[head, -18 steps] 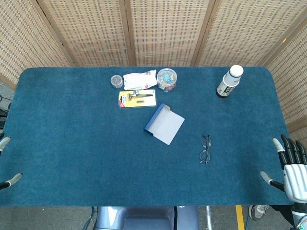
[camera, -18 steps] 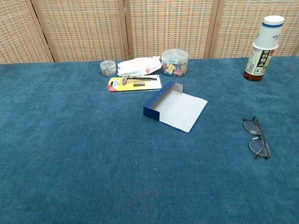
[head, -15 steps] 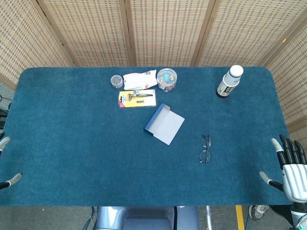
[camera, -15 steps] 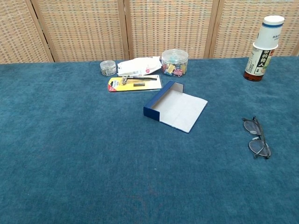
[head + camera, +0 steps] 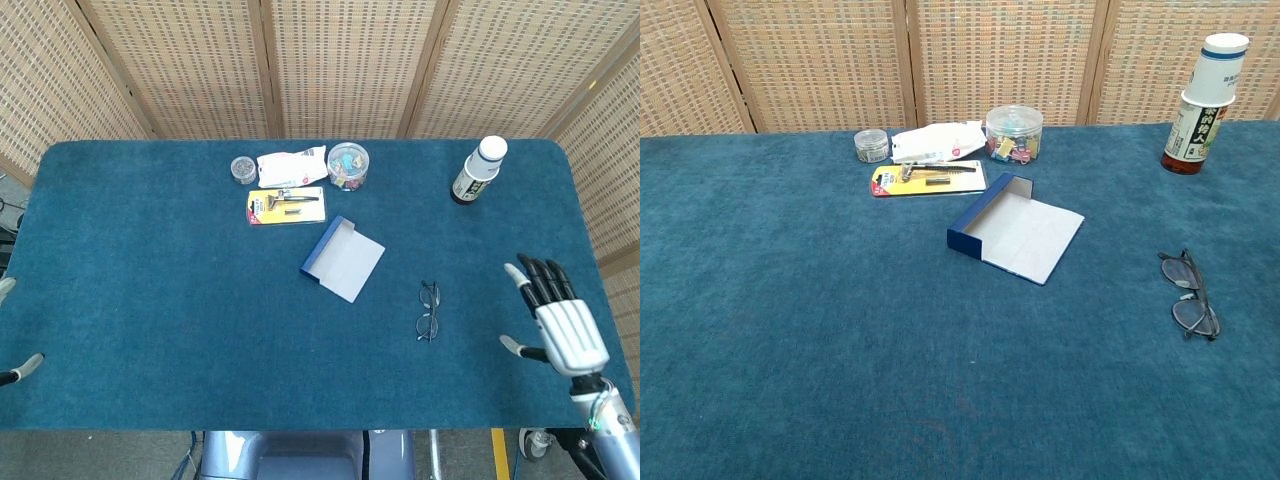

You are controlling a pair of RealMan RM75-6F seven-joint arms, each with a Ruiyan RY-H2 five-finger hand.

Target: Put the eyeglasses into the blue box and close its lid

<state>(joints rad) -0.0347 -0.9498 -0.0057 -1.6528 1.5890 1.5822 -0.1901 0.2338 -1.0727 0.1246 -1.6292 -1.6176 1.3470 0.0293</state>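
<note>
— Where are the glasses (image 5: 428, 311)?
— Folded on the bench (image 5: 150, 260), at four o'clock from the open box (image 5: 342, 259), well apart.
— The robot hands?
— Right robot hand (image 5: 558, 325) at three o'clock of the glasses, fingers spread, empty. Left robot hand (image 5: 12, 368): only fingertips at the edge; can't tell.
</note>
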